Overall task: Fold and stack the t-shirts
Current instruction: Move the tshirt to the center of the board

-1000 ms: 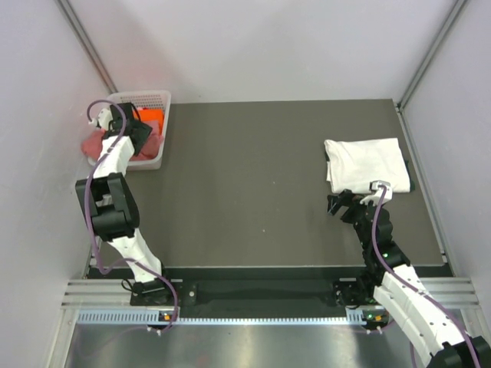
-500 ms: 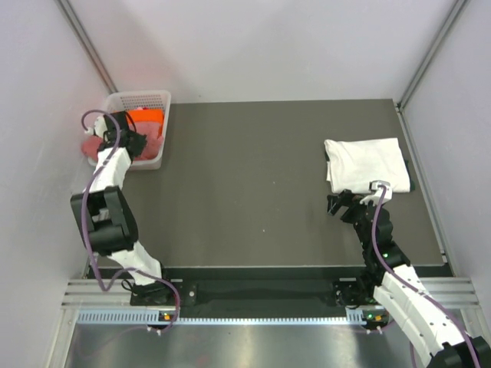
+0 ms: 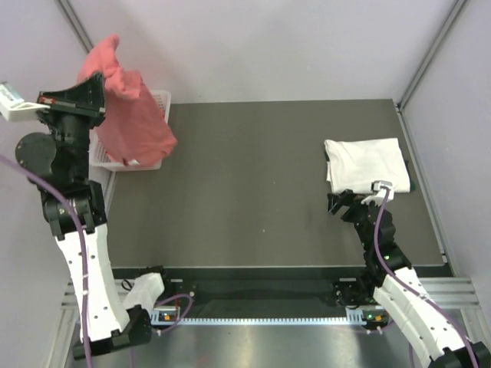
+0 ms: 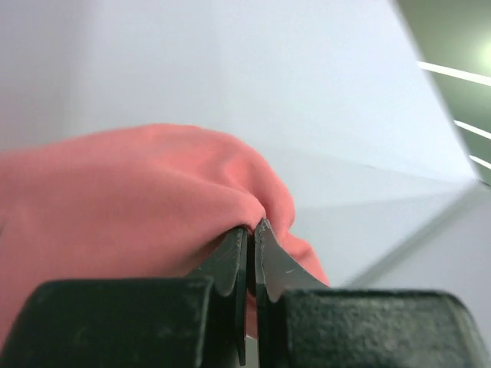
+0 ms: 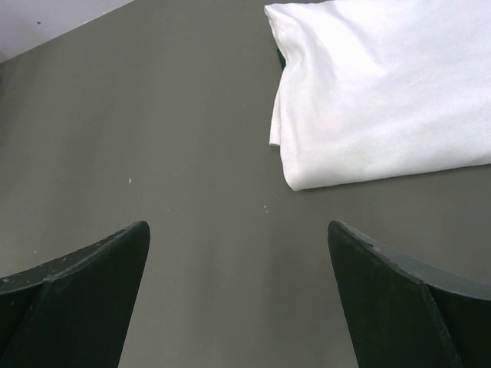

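High above the table's far left corner, my left gripper [image 3: 93, 80] [image 4: 252, 226] is shut on a bunched fold of the dusty pink-red t-shirt [image 3: 130, 119] [image 4: 130, 192]. The shirt hangs loose from it in front of the basket. A white t-shirt [image 3: 366, 162] [image 5: 383, 92] lies folded flat on the mat at the right. My right gripper [image 3: 343, 201] [image 5: 238, 230] hovers just near and left of it, open, with nothing between its fingers.
The white mesh basket [image 3: 158, 100] stands at the far left corner, mostly hidden behind the hanging shirt and the raised left arm. The dark grey mat [image 3: 253, 176] covers the table. White walls close in on the left, back and right.
My left gripper shut on the pink-red t-shirt inside the basket and rose steeply, pulling the shirt up and out. The right arm has stayed put.
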Controlling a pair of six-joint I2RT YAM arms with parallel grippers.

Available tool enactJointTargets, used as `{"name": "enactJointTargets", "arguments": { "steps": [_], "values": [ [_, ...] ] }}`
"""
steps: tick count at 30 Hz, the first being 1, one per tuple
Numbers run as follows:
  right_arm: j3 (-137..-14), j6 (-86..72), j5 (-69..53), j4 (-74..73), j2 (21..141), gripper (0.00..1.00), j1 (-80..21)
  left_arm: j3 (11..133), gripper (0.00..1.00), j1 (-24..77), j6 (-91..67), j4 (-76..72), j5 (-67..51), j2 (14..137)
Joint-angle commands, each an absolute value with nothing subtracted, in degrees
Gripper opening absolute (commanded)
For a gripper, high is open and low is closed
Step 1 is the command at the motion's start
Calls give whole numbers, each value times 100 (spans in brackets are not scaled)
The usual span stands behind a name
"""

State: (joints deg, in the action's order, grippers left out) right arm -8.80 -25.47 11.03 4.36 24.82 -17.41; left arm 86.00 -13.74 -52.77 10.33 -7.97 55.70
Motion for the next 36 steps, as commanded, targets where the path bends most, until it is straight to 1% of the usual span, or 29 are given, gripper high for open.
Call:
{"name": "enactJointTargets", "arguments": {
  "steps": [1,2,3,4,5,7,8,11,13,15,16,19,21,23,24,25,27,28,30,31,33,34,35,36],
  "values": [
    [-1011,-2426,1037,712,2514,100,-1740,8554,0,-1345,-6246,277,-2230,5809],
    [-1011,-2426,1037,712,2514,100,-1749,8386,0,-1084,-6693,20,-2319,5827],
    [-1011,-2434,1037,712,2514,100,-1740,8219,0,-811,-6749,-313,-2294,5845],
    [-1011,-2435,1055,703,2505,100,-1740,8122,0,-452,-6672,-369,-1928,5871],
    [-1019,-2435,1037,703,2496,100,-1740,8104,0,431,-6253,-169,-1577,5915],
    [-1019,-2443,1072,668,2470,100,-1740,8112,0,1332,-5855,-88,-839,6186],
    [-1020,-2452,1081,651,2452,100,-1740,8121,0,1945,-5775,-97,-818,6335],
    [-1011,-2479,1151,598,2382,100,-1740,8174,0,2861,-5879,-211,-844,7047],
    [-993,-2487,1178,580,2356,100,-1740,8261,0,3102,-5880,-325,-879,7531],
    [-993,-2505,1186,580,2347,100,-1740,8743,0,3155,-5784,-99,-984,7943],
    [-993,-2496,1178,571,2355,100,-1740,9415,0,3147,-5661,190,-976,8076],
    [-1019,-2496,1178,545,2364,100,-1740,10665,0,3068,-5046,1009,-870,8498],
    [-1011,-2522,1221,528,2356,100,-1740,10714,0,2901,-5010,1090,-1011,8404],
    [-1037,-2584,1440,405,2329,99,-1740,9918,0,2892,-4904,1020,-897,8114],
    [-1046,-2636,1511,370,2320,100,-1740,9436,0,2892,-4904,959,-722,7677],
    [-1063,-2654,1625,326,2303,100,-1740,8326,0,2900,-5026,871,-634,7438],
    [-1072,-2707,1705,220,2268,100,-1740,7073,0,2900,-5255,704,-536,6720],
    [-1081,-2724,1783,194,2233,100,-1740,5787,0,2909,-5465,512,-588,6489],
    [-1072,-2742,1810,176,2180,100,-1740,4602,0,2909,-5659,81,-720,5936],
    [-1046,-2742,1819,167,2154,100,-1740,3614,0,2900,-5695,36,-860,5793],
    [-1037,-2716,1915,176,2144,100,-1740,2651,28,2900,-5591,-80,-940,5363],
    [-1081,-2707,1942,219,2232,100,-1740,2541,41,2909,-5364,191,-740,5205],
    [-1203,-2620,1934,168,2354,96,-1740,2488,51,2918,-5248,942,-547,4829],
    [-1413,-2610,1951,28,2512,95,-1740,2479,61,2909,-5143,1228,-362,4634]
  ]
}}
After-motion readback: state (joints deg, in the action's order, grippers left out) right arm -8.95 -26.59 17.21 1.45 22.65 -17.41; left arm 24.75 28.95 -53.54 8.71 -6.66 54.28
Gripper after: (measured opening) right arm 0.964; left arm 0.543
